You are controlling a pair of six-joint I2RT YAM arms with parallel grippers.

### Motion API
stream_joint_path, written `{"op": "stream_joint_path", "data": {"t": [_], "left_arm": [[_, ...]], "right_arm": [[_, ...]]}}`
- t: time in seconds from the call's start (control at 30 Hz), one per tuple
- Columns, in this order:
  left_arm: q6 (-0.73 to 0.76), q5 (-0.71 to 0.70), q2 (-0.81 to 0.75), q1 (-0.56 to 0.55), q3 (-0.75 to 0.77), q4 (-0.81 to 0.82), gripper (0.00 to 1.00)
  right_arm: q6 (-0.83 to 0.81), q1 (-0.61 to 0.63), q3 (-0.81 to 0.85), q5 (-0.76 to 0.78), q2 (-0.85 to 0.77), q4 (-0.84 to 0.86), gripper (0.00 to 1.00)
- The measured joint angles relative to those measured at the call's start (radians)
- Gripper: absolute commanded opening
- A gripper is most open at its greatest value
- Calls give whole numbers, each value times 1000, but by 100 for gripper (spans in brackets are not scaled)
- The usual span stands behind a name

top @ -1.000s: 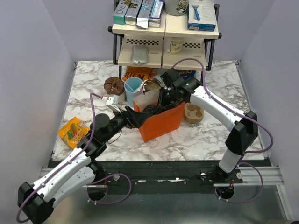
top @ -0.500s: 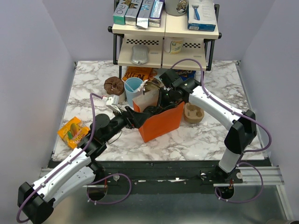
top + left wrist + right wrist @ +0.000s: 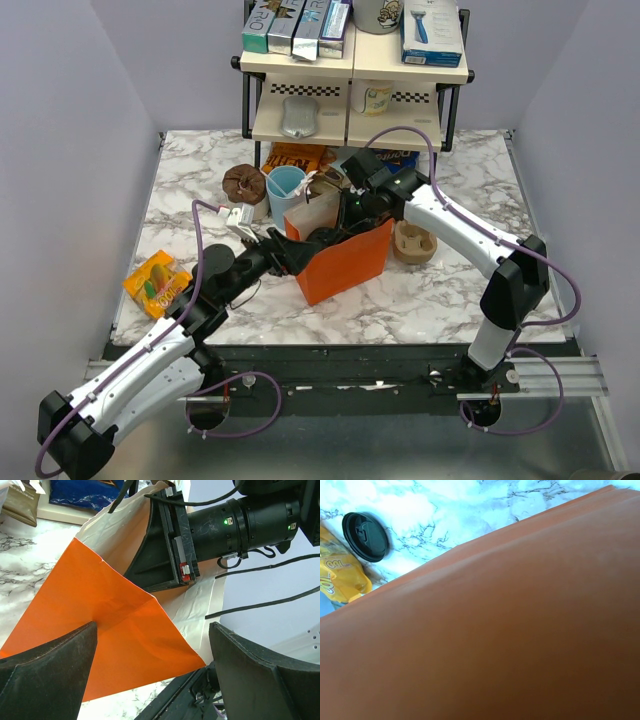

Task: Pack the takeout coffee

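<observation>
Fingers (image 3: 50, 675) of the left gripper (image 3: 155, 650) are spread wide at the creased side of an orange paper bag (image 3: 115, 625). The right gripper (image 3: 347, 213) reaches into the bag's mouth, and its finger spacing cannot be made out. The takeout coffee (image 3: 366, 536) sits outside the bag on the marble table (image 3: 445, 510), just beside a yellow snack pack (image 3: 340, 580), with its black lid facing up and its long axis apparently upright.

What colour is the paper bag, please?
Paper bag: orange outside, white inside; best in left wrist view.

Orange bag (image 3: 345, 265), white inside; white marble table (image 3: 430, 300) with grey veins; black lid (image 3: 366, 536); light-blue cup (image 3: 287, 182); yellow packet (image 3: 155, 280).
</observation>
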Motion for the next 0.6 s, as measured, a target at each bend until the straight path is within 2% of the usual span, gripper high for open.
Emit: {"op": "stream_joint_path", "data": {"t": [0.6], "left_arm": [[0,-1,-14,0,0,-13,99]], "right_arm": [[-7,0,-2,-8,0,3,56]]}}
